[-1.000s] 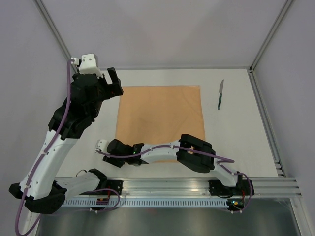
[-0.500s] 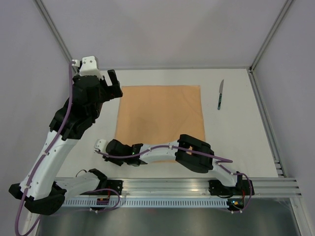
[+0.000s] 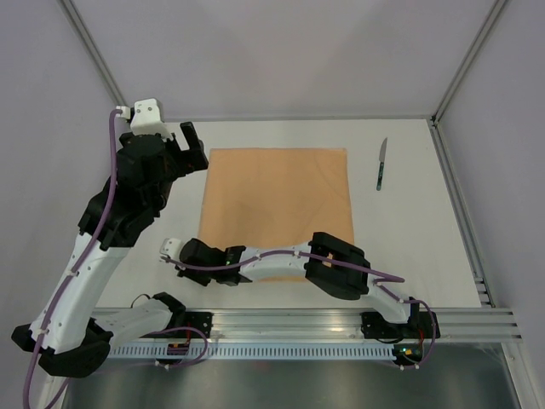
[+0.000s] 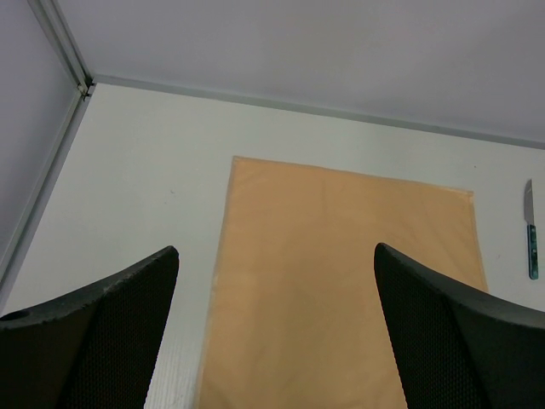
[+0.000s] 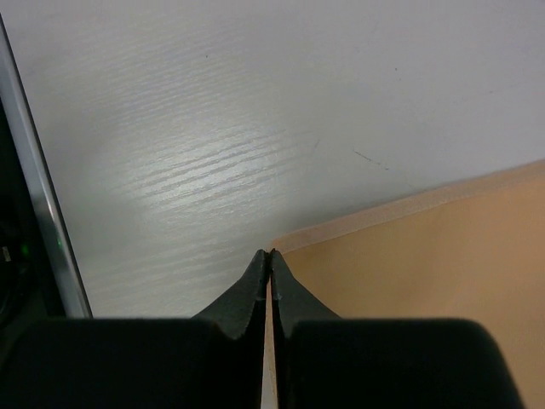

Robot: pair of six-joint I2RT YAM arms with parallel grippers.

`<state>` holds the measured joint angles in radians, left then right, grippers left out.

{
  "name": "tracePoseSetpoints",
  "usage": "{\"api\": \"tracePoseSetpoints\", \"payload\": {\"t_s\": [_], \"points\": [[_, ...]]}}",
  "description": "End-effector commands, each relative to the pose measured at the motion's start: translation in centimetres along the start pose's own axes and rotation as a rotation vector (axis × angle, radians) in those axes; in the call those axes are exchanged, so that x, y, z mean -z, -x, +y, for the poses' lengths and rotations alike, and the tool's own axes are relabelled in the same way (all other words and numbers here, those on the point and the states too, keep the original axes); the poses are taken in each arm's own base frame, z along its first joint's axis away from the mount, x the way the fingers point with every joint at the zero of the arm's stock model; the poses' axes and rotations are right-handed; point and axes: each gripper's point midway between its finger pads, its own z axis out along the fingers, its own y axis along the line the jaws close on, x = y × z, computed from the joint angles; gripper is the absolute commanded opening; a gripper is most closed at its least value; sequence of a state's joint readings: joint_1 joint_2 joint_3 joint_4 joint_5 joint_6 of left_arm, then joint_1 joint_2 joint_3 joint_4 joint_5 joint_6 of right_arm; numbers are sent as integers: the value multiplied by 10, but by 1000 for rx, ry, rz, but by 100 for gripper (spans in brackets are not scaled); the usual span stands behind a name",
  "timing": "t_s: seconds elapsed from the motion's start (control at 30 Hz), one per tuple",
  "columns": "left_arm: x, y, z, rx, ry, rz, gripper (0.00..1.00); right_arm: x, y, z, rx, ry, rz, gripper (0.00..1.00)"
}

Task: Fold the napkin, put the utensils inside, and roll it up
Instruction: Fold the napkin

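Note:
The peach-orange napkin (image 3: 277, 200) lies flat in the middle of the white table. My right gripper (image 3: 181, 255) is low at its near-left corner. In the right wrist view the jaws (image 5: 270, 253) are pressed together with a thin strip of the napkin (image 5: 426, 281) corner pinched between them. My left gripper (image 3: 189, 143) hangs wide open above the table near the napkin's far-left corner. Its two black fingers (image 4: 102, 324) frame the napkin (image 4: 341, 256) from above and touch nothing. A knife (image 3: 381, 164) with a dark handle lies to the right of the napkin, also visible as the knife (image 4: 531, 230) at the right edge.
Metal frame rails (image 3: 460, 204) border the table on the right, with grey walls behind. The aluminium base rail (image 3: 341, 328) runs along the near edge. A frame post (image 4: 60, 43) stands at the far-left corner.
My right gripper's jaws have closed onto the napkin's near-left corner. The left arm has drifted slightly left and toward the near edge, still open.

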<state>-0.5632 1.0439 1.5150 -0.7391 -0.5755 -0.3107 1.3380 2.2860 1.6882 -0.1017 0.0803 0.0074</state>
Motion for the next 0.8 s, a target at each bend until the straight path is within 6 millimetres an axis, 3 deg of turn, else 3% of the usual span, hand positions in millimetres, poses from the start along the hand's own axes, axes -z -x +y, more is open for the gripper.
{"api": "tracePoseSetpoints", "payload": {"t_s": [0.0,0.17,0.43,0.63,0.77], "points": [[5,6,2,34,6,-22,100,24,49,3,-45,13,-85,6],[5,8,1,38,2,-25,100,36,66,0,-43,-2,-118,4],[5,9,-1,48,-6,-32,100,47,73,-21,-42,-52,-137,0],[4,9,-1,54,-6,-36,100,67,81,-67,-82,-116,-170,0],[3,10,-3,60,-11,-43,100,87,81,-116,-127,-189,-190,0]]}}
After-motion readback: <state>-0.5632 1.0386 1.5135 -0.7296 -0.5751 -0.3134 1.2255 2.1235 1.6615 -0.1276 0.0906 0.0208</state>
